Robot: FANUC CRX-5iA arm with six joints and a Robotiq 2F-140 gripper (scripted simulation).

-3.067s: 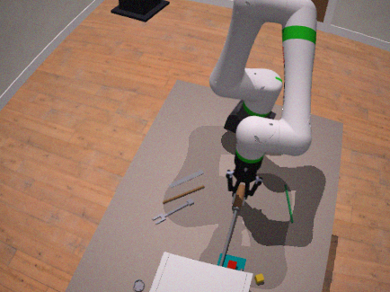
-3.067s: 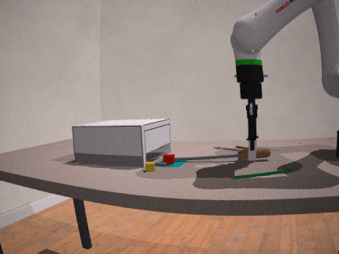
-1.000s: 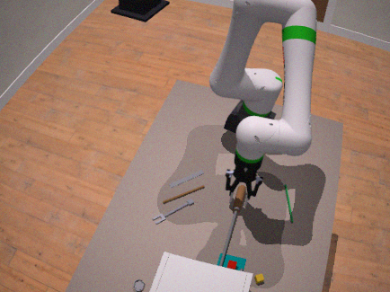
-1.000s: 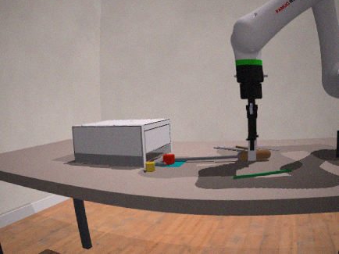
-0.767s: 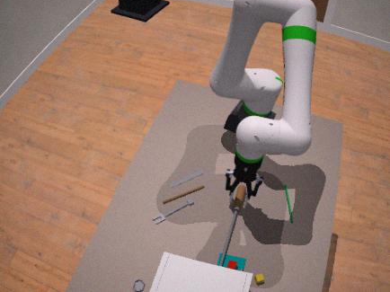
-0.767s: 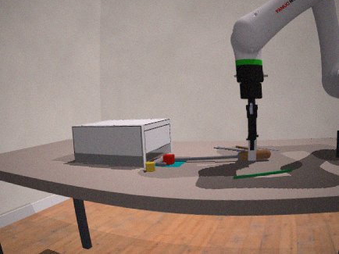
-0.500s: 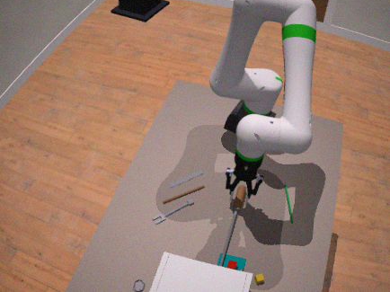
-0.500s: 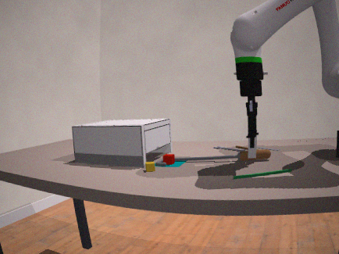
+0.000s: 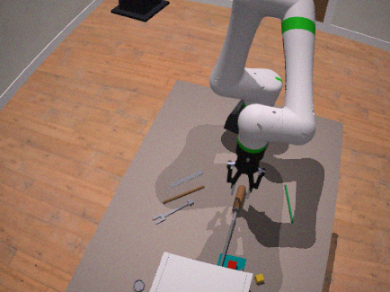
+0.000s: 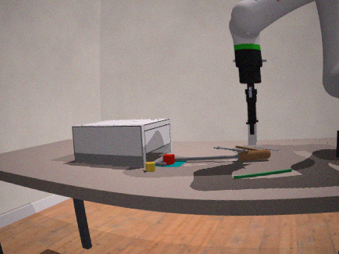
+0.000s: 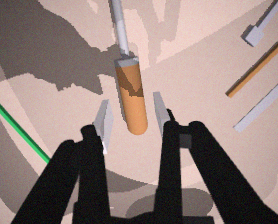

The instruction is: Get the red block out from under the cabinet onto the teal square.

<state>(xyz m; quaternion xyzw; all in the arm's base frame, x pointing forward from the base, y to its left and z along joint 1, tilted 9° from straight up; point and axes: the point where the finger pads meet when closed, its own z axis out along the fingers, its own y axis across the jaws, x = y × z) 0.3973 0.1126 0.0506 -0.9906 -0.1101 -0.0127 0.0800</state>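
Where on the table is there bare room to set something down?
Bare room lies along the left table strip, beside the wrench, and between the wooden-handled rake and green stick. It is crowded by the cabinet, red block and yellow cube.

Red "FANUC" and black "Robot CRX" lettering — partly cut off — is read on the white arm link [image 10: 273,6].

pale walls [image 10: 156,41], wood floor [image 9: 90,92], grey table [image 10: 117,193].
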